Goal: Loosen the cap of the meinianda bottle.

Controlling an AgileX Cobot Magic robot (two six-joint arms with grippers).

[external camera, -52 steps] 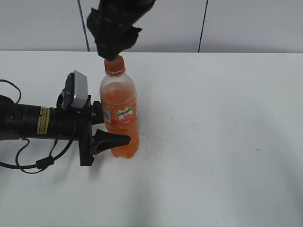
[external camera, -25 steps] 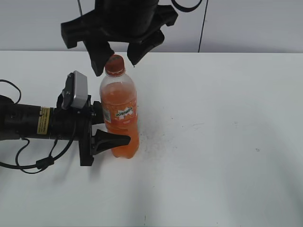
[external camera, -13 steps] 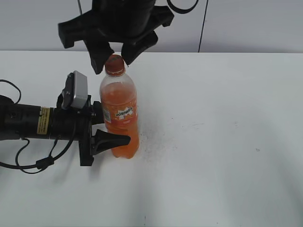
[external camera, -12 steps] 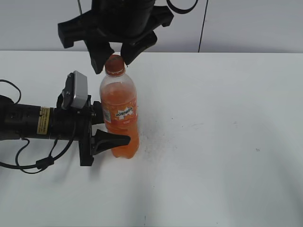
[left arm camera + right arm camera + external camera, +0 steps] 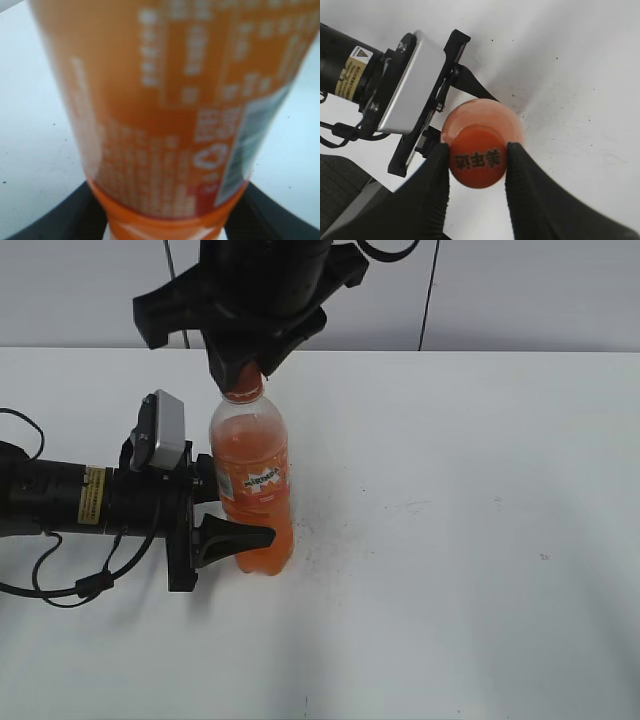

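Orange soda is filling the bottle (image 5: 253, 480), which is standing upright on the white table (image 5: 450, 540). Left gripper (image 5: 215, 510) is reaching in from the side and clasping the bottle's lower body. Right gripper (image 5: 477, 162) is descending from above, its fingers (image 5: 436, 172) pressing both sides of the cap (image 5: 478, 162).

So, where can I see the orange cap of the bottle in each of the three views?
Exterior view: the cap is upper left of centre, mostly hidden between the right claw fingers.
Left wrist view: not in it; only the bottle body fills the picture.
Right wrist view: the cap is at centre, seen from above, pinched.
Shared landmark: the bottle.
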